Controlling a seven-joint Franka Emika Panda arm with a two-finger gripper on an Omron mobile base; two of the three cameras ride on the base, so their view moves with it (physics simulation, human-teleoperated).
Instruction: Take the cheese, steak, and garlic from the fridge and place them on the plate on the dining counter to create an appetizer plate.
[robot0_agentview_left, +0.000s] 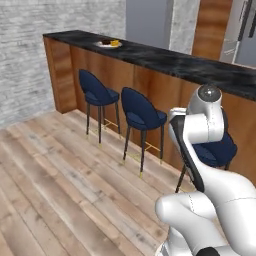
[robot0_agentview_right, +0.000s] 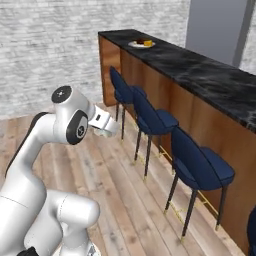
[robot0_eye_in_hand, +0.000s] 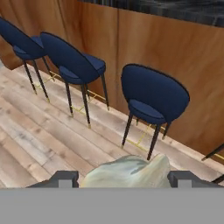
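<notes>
**A:** Hand view, kitchen floor: a pale cream bulb, the garlic (robot0_eye_in_hand: 129, 173), sits between the two dark finger tips of the gripper (robot0_eye_in_hand: 124, 178), the jaws clamped on it from either side. Beyond it stand three navy stools (robot0_eye_in_hand: 153, 98) against the brown wood-panel front of the dining counter (robot0_eye_in_hand: 166, 48).

**B:** And the plate?

**A:** At the far left end of the black marble top. In the left base view the plate (robot0_agentview_left: 106, 44) lies near the counter's corner and carries a yellow-orange piece, likely the cheese (robot0_agentview_left: 115, 43), with something dark beside it that may be the steak (robot0_agentview_left: 106, 41); too small to be sure.

**B:** So two of three look delivered?

**A:** That is my reading. The garlic appears to be the last item, and the step in hand is carrying it to the counter. The arm is folded close to the base, well apart from the plate.

**B:** What does the next move call for?

**A:** Driving the base left along the row of stools until the plate is within reach, then lifting the bulb over the counter edge and releasing it on a bare part of the plate.
</notes>
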